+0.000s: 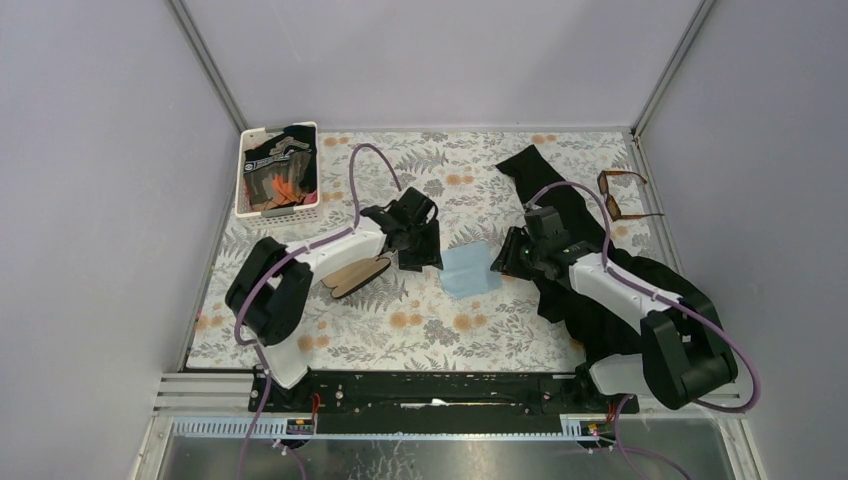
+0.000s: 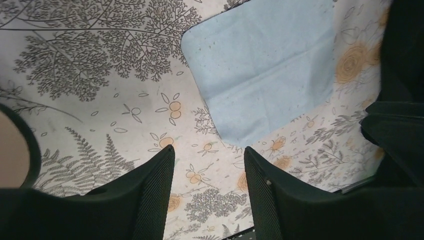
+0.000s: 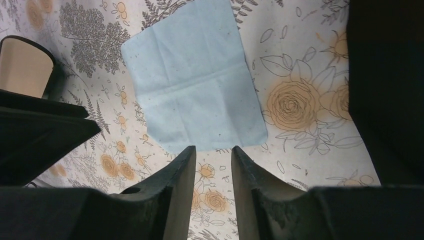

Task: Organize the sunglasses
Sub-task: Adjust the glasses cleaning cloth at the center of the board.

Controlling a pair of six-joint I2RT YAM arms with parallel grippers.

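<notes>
From above, nothing of the job looks done: the sunglasses [image 1: 622,195] lie on the table [image 1: 400,330] at the upper right, not in the case [image 1: 358,275], which seems to sit open left of centre. My left gripper [image 1: 418,232] and right gripper [image 1: 510,255] hover mid-frame on either side of the cloth [image 1: 470,268]. Both are well apart from the sunglasses, the right one nearer. In my left wrist view the jaws stand apart and empty, with the cloth beyond them at upper centre and no sunglasses. In my right wrist view the jaws are parted more narrowly, also empty, just short of the cloth's near edge; no sunglasses there either.
</notes>
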